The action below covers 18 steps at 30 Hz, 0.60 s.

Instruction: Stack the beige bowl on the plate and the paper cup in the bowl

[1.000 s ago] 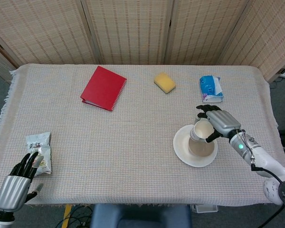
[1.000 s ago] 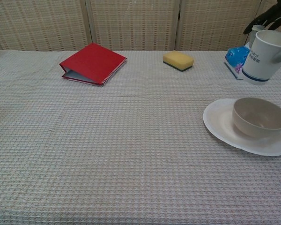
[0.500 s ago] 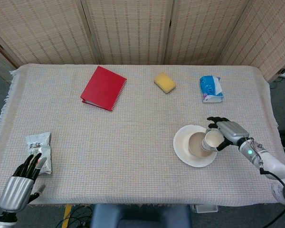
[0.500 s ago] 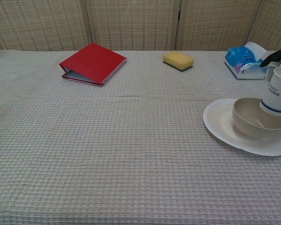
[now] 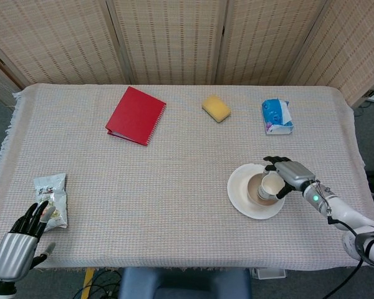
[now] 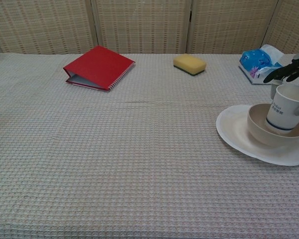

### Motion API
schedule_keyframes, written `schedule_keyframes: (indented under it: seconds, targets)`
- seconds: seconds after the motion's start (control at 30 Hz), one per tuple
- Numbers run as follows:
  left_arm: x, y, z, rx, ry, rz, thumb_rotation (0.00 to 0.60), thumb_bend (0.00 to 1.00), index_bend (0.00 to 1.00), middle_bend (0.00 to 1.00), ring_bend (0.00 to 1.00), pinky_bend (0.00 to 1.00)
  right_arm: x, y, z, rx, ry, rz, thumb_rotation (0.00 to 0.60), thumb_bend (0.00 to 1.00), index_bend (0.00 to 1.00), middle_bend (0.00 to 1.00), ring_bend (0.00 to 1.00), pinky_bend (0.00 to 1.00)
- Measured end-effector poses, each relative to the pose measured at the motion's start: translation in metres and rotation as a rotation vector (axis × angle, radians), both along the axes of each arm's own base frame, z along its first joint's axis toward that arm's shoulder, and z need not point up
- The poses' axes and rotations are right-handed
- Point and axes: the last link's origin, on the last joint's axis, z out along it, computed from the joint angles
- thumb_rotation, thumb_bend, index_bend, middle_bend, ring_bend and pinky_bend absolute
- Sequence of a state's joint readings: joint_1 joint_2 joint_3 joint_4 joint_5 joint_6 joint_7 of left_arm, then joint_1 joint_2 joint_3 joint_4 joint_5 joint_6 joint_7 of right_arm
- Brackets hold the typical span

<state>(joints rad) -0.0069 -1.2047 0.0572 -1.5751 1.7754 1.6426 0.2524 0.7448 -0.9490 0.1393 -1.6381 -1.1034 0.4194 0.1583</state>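
Plate [image 5: 239, 193]: we see it on the cloth at about 4 o'clock from the middle of the table, white, lying flat.
Bowl [image 6: 259, 130]: beige, it stands on the plate, a little toward the plate's 3 o'clock side.
Cup [image 6: 285, 108]: white paper with a dark band near the bottom; its base is inside the bowl and it leans a little. In the head view the cup [image 5: 271, 185] sits at the bowl's 3 o'clock part.
Right hand [image 5: 289, 175]: it is at 3 o'clock of the plate, and its fingers are wrapped around the cup, dark fingertips at the far side of the rim. In the chest view we see these fingertips [image 6: 281, 73] above the cup and the thumb against its right side, but how firm the grip is we cannot tell.
Left hand [image 5: 17, 242]: raised over the table's near left corner, about 8 o'clock, holding nothing, fingers stretched out and a little apart. It does not show in the chest view.
Packet [image 5: 52, 199]: a small snack packet lying just at 1 o'clock of the left hand, near its fingertips.
Notebook [image 5: 136, 115]: red, at 11 o'clock of the table.
Sponge [image 5: 216, 108]: yellow, at 12 o'clock, well apart from the plate.
Tissues [image 5: 277, 116]: blue pack at 1 o'clock, beyond the plate.
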Motion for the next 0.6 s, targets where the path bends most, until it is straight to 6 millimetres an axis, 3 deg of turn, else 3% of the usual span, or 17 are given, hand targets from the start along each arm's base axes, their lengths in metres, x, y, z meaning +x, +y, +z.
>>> schedule_keyframes:
  seconds: [0.6]
  targets:
    - [0.001,-0.002,0.006,0.005,-0.023,-0.005,0.600,0.28,0.00,0.07,0.00,0.29,-0.003,-0.011,-0.017,-0.003,0.047,-0.006,0.600,0.26,0.41,0.00,0.00,0.00]
